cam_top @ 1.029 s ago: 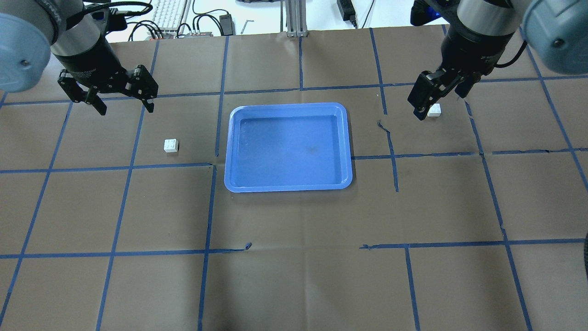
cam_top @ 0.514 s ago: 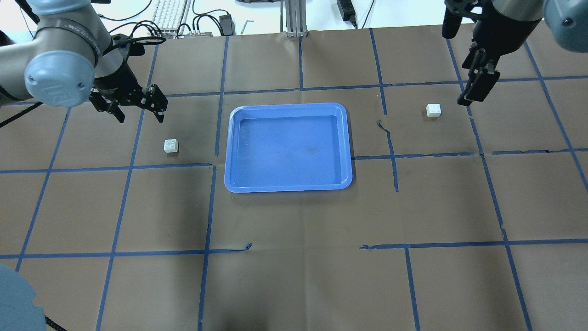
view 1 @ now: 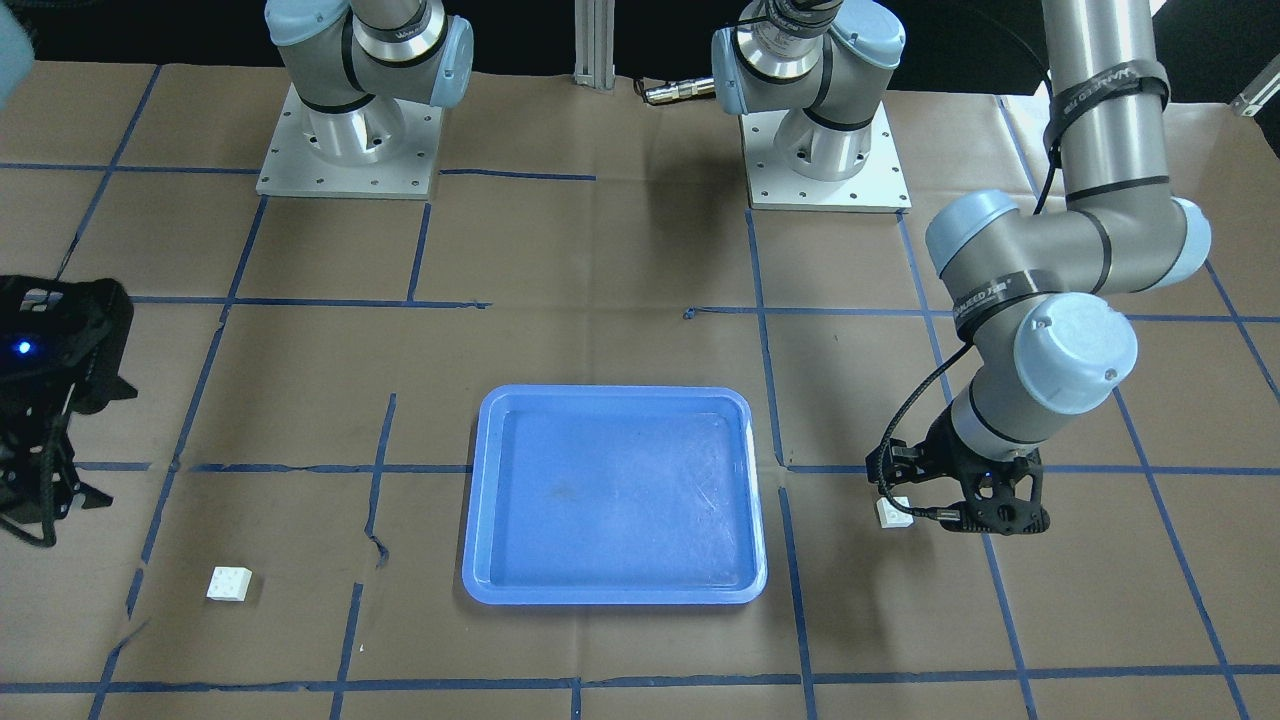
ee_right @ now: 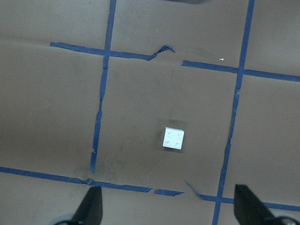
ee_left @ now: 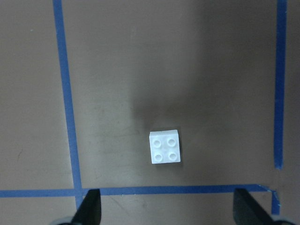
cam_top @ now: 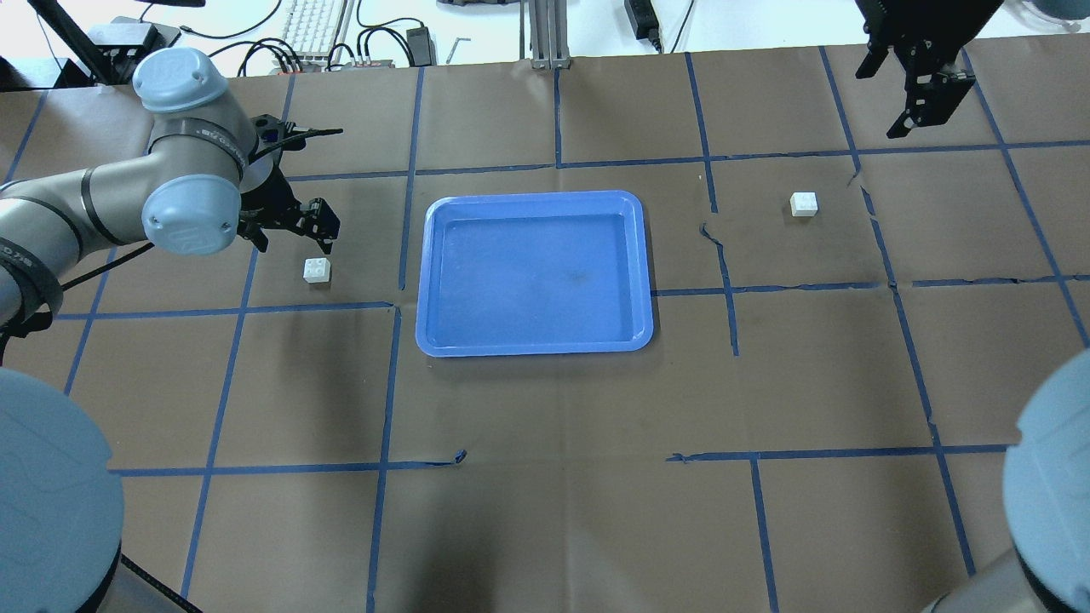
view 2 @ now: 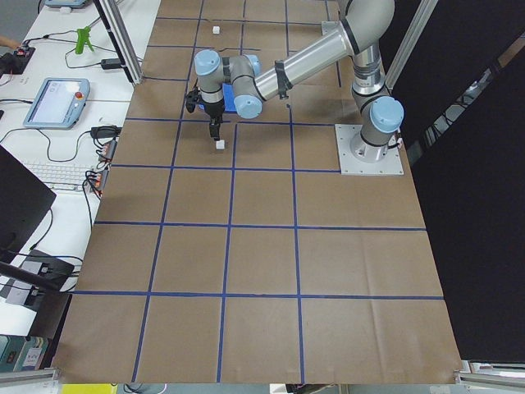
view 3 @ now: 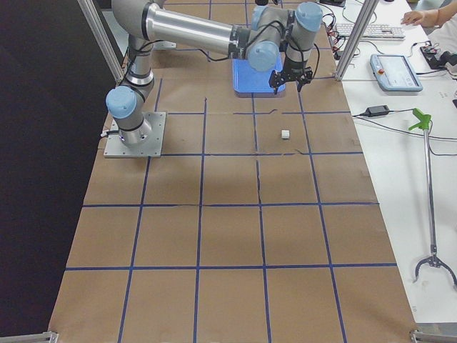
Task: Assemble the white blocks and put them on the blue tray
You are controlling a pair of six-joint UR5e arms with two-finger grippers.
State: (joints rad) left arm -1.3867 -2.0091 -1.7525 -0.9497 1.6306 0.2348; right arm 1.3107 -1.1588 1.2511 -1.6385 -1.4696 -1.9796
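Note:
Two white blocks lie on the brown paper, one on each side of the blue tray [cam_top: 532,197] [view 1: 615,393], which holds nothing. The left white block [cam_top: 317,270] [view 1: 893,512] [ee_left: 165,147] sits left of the tray. My left gripper [cam_top: 294,241] [view 1: 955,505] [ee_left: 168,208] is open and hovers just above and behind it, with the block centred between the fingers in the wrist view. The right white block [cam_top: 803,203] [view 1: 229,583] [ee_right: 174,138] lies alone. My right gripper [cam_top: 915,111] [ee_right: 168,208] is open, high up, far behind and to the right of that block.
Blue tape lines cross the paper, with torn spots [cam_top: 711,234] near the tray. A keyboard and cables [cam_top: 315,25] and an aluminium post [cam_top: 545,34] lie past the far edge. The arm bases [view 1: 350,150] stand at the robot's side.
My left gripper has swung right and down until it is close over the left block. My right gripper has moved away from the right block toward the far right corner. Neither block has moved.

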